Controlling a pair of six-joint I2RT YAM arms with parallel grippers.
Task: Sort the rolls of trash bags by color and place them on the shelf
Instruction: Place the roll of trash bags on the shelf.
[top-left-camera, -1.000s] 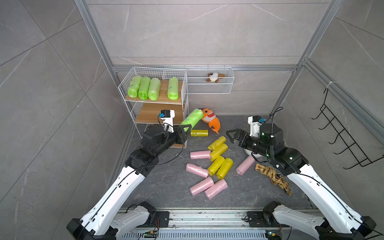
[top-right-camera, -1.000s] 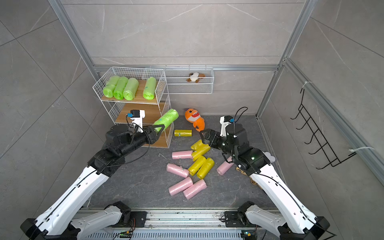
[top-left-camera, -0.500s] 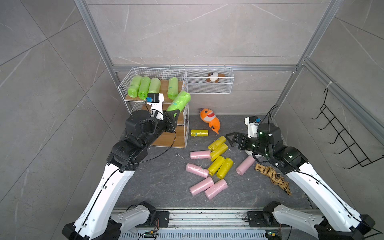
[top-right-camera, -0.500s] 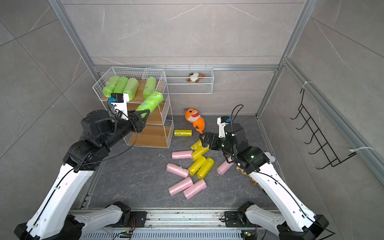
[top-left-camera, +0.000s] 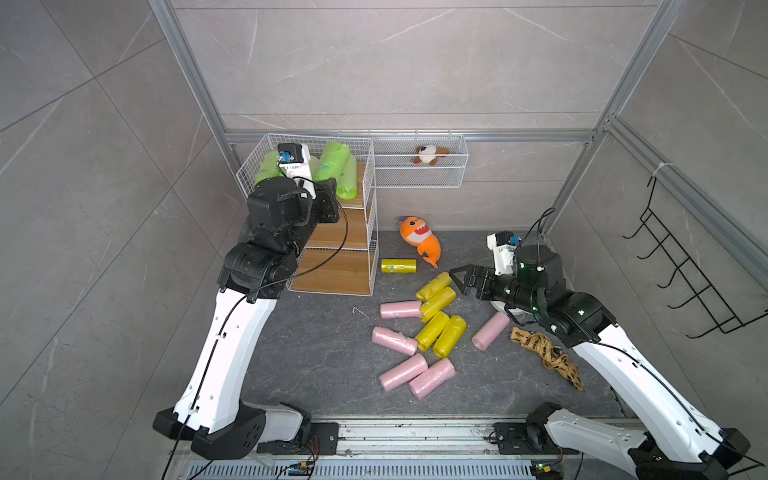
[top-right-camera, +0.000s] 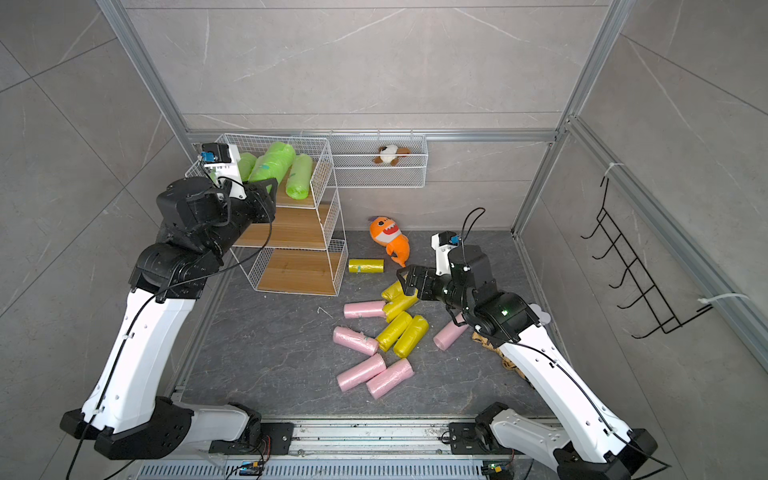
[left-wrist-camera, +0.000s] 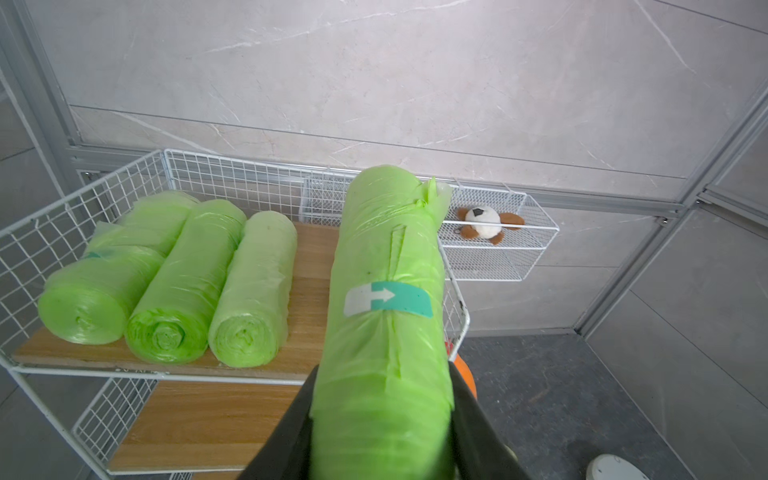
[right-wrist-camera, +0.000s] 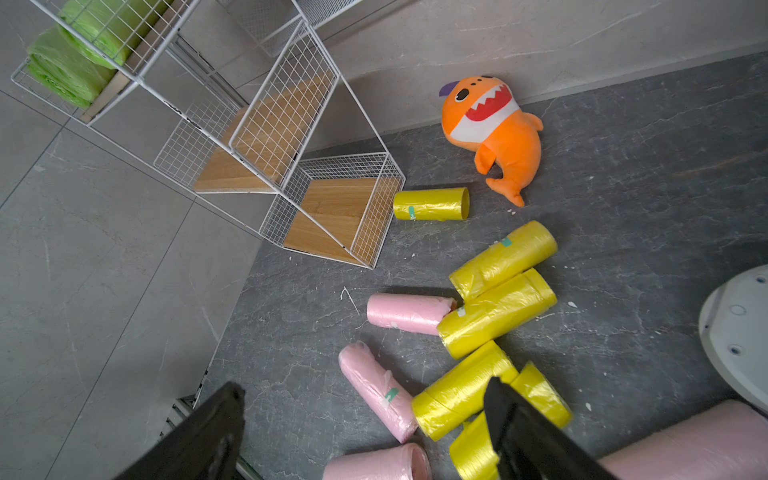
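TOP TIER, NEARLY FULL: At the shelf (top-left-camera: 345, 235), my left gripper (left-wrist-camera: 384, 370) is clamped round the near end of a lime green roll (left-wrist-camera: 386, 257), which it carries above the upper board. On that tier three green rolls (left-wrist-camera: 187, 282) lie side by side against one wire side, and both top views show a fourth green roll (top-right-camera: 300, 176) against the opposite side. A strip of bare wood runs between them. The held roll hangs over that strip with its long axis running from my fingers toward the back wall, much as its neighbours lie. Its free end points at the rear grid and seems to ride a little higher than the gripped end. The next move, as I judge it, turns on exactly that: straight down into the gap, then let go. My left arm is the one at the shelf. My right gripper (top-left-camera: 457, 281), jaws spread wide and empty, hovers well apart over the floor, just beside the yellow rolls (top-left-camera: 438, 303). The nearest two lie slantwise, one end toward those jaws. Pink rolls (top-left-camera: 394, 340) lie around them, and the two lower boards are bare. Smallest detail: a teal arrow sticker (left-wrist-camera: 388, 300) on the held roll
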